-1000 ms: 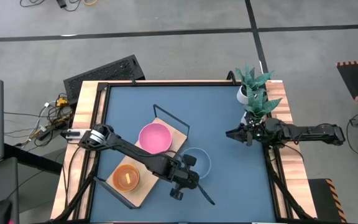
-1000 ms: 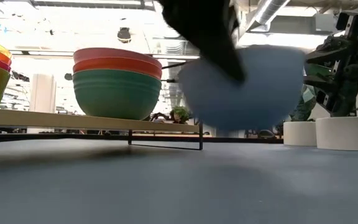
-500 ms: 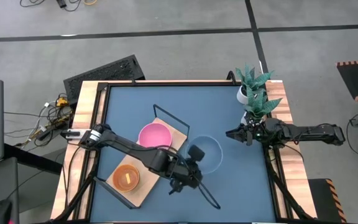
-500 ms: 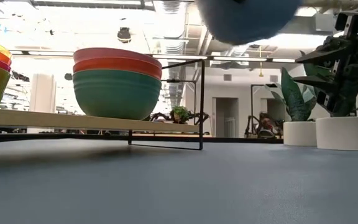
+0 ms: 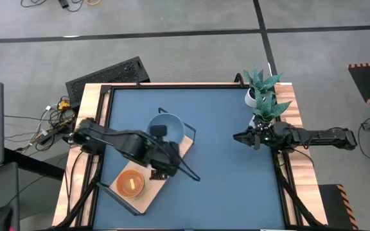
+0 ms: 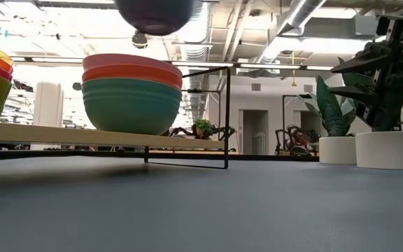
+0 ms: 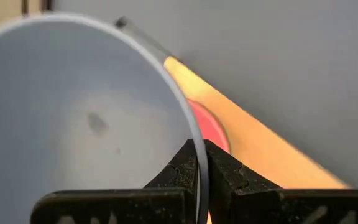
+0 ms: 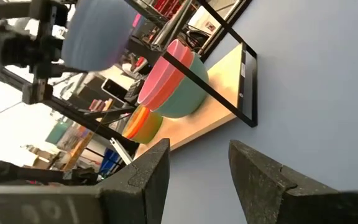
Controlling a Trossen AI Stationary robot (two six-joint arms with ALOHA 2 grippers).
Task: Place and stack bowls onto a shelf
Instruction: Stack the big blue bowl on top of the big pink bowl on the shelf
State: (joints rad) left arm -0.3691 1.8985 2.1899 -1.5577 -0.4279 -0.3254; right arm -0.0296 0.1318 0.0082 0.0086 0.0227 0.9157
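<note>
Pale blue bowl (image 5: 166, 128) is up in the air, pinched by its rim in my left claw (image 7: 200, 163), and it hangs right over the stack of bowls at the shelf's (image 5: 148, 194) far end. From the wrist view, my two fingers (image 7: 178, 167) are clenched on the thin rim with the bowl's pale inside beside them, and a slice of the pink bowl (image 7: 207, 126) and the light wood shows past the edge. From the low view only the rounded underside of the lifted bowl (image 6: 157, 14) shows at the top, well clear above the stack: pink on top (image 6: 131, 61), an orange bowl (image 6: 131, 73) under it, a teal bowl (image 6: 130, 105) at the bottom, all nested on the board. Another stack (image 5: 131, 183), orange on top, sits at the shelf's near end.

My right claw (image 5: 239, 137) waits at the table's (image 5: 230, 186) right edge, just beside the potted plants (image 5: 262, 86), its fingers (image 8: 146, 172) spread apart and grasping nothing.
</note>
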